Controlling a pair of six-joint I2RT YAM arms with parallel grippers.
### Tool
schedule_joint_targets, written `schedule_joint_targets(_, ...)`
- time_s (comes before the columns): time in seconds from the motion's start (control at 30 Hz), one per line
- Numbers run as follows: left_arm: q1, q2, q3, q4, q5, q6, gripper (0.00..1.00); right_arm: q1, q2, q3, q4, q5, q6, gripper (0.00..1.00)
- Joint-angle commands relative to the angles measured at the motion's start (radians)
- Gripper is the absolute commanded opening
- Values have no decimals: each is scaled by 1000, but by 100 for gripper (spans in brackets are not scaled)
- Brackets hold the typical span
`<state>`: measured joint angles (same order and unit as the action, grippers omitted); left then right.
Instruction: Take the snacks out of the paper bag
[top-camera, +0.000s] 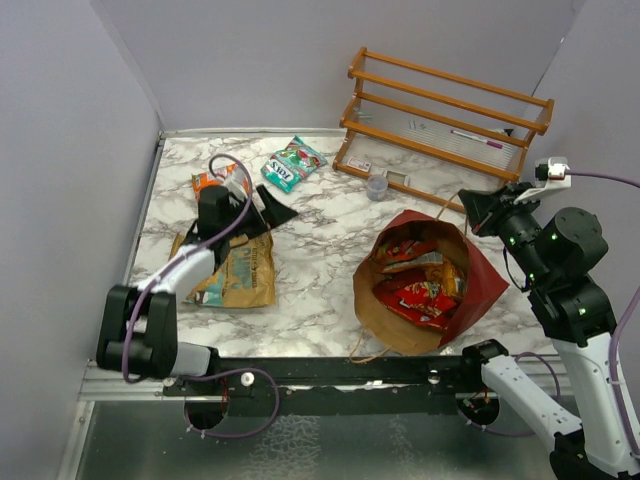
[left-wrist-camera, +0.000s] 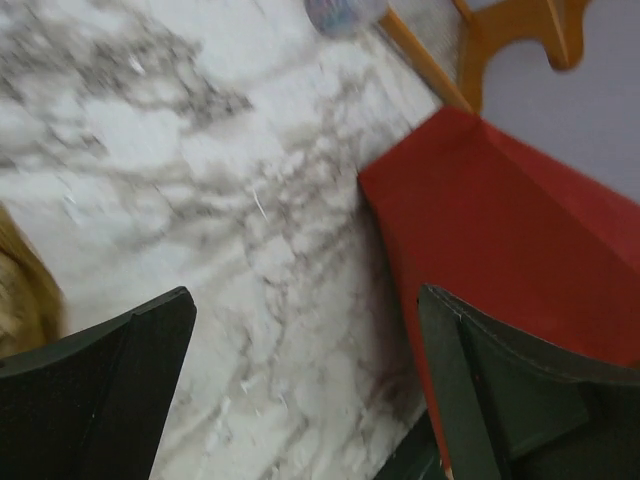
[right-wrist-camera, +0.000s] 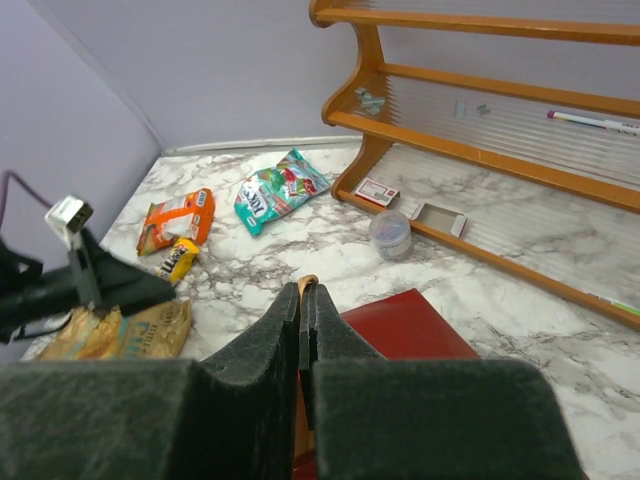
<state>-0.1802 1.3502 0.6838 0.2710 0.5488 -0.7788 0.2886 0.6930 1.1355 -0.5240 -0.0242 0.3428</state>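
Observation:
The red paper bag (top-camera: 478, 285) lies open on the marble table, brown inside, with several red and orange snack packets (top-camera: 420, 292) in it. My right gripper (top-camera: 480, 208) is shut at the bag's far rim, and a tan handle loop (right-wrist-camera: 307, 284) pokes out between its fingers (right-wrist-camera: 270, 345). My left gripper (top-camera: 266, 214) is open and empty above the table, between the tan-and-blue pouch (top-camera: 238, 272) and the bag. Its wrist view shows bare marble between its fingers and the bag's red wall (left-wrist-camera: 500, 230) on the right. Orange (top-camera: 207, 181), yellow (right-wrist-camera: 180, 258) and teal-green (top-camera: 293, 163) packets lie at the far left.
An orange wooden rack (top-camera: 440, 115) stands at the back right, with a small clear cup (top-camera: 377, 186) in front of it. Grey walls close the left and back. The bag's second string handle (top-camera: 365, 350) lies near the front rail.

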Motion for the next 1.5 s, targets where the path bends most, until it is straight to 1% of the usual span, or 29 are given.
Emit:
schedule_joint_targets(0.0, -132, -274, -142, -11, 6, -2, 96, 3, 1, -15, 45, -21, -47, 3)
schedule_joint_targets(0.1, -245, -466, -180, -101, -75, 18, 97, 4, -7, -19, 48, -27, -52, 3)
schedule_joint_targets(0.13, -277, -523, -194, -100, -87, 8, 99, 5, -10, -20, 49, -27, -53, 3)
schedule_joint_targets(0.2, -337, -606, -220, -30, -43, -11, 99, 6, -15, -26, 53, -29, -54, 3)
schedule_joint_targets(0.23, -368, -634, -223, -5, -34, -18, 99, 6, -14, -29, 55, -30, -56, 3)
schedule_joint_targets(0.3, -435, -664, -206, -8, -51, -10, 99, 6, -9, -29, 57, -35, -56, 3)
schedule_joint_targets(0.37, -499, -647, -166, -41, -74, 21, 99, 6, -3, -26, 59, -43, -55, 3)
schedule_joint_targets(0.43, -568, -603, -123, -58, -107, 51, 99, 6, 3, -21, 61, -52, -54, 3)
schedule_joint_targets(0.47, -604, -570, -108, -38, -116, 53, 99, 6, 4, -20, 62, -54, -54, 3)
schedule_joint_targets(0.57, -719, -444, -86, 102, -145, 39, 99, 6, 8, -19, 63, -58, -54, 3)
schedule_joint_targets(0.63, -817, -337, -41, 148, -199, 73, 97, 6, 10, -17, 60, -60, -54, 3)
schedule_joint_targets(0.7, -923, -217, 39, 100, -324, 141, 90, 6, 8, -14, 56, -61, -54, 3)
schedule_joint_targets(0.73, -985, -163, 89, 47, -420, 162, 84, 6, 6, -14, 55, -60, -54, 3)
schedule_joint_targets(0.77, -1021, -107, 136, -19, -539, 162, 81, 6, 7, -14, 53, -60, -58, 3)
schedule_joint_targets(0.8, -1047, -57, 178, -67, -625, 150, 80, 6, 7, -13, 51, -59, -59, 3)
schedule_joint_targets(0.83, -1061, -12, 209, -90, -670, 140, 79, 6, 6, -12, 48, -60, -61, 3)
schedule_joint_targets(0.9, -1082, 58, 256, -99, -716, 129, 74, 6, 8, -10, 43, -61, -64, 3)
schedule_joint_targets(0.97, -1102, 121, 297, -95, -755, 145, 68, 6, 10, -11, 45, -61, -64, 3)
schedule_joint_targets(1.0, -1113, 156, 324, -107, -782, 152, 66, 6, 10, -11, 47, -62, -64, 3)
schedule_joint_targets(1.1, -1132, 261, 420, -159, -846, 171, 69, 6, 15, -10, 51, -71, -66, 3)
schedule_joint_targets(1.2, -1144, 339, 495, -190, -880, 194, 68, 6, 17, -6, 48, -71, -70, 3)
schedule_joint_targets(1.23, -1146, 384, 511, -192, -881, 197, 67, 6, 17, -4, 46, -70, -72, 3)
schedule_joint_targets(1.33, -1151, 440, 539, -191, -897, 214, 66, 6, 20, 0, 38, -65, -76, 3)
schedule_joint_targets(1.47, -1151, 517, 585, -231, -927, 231, 64, 7, 24, 1, 36, -69, -76, 3)
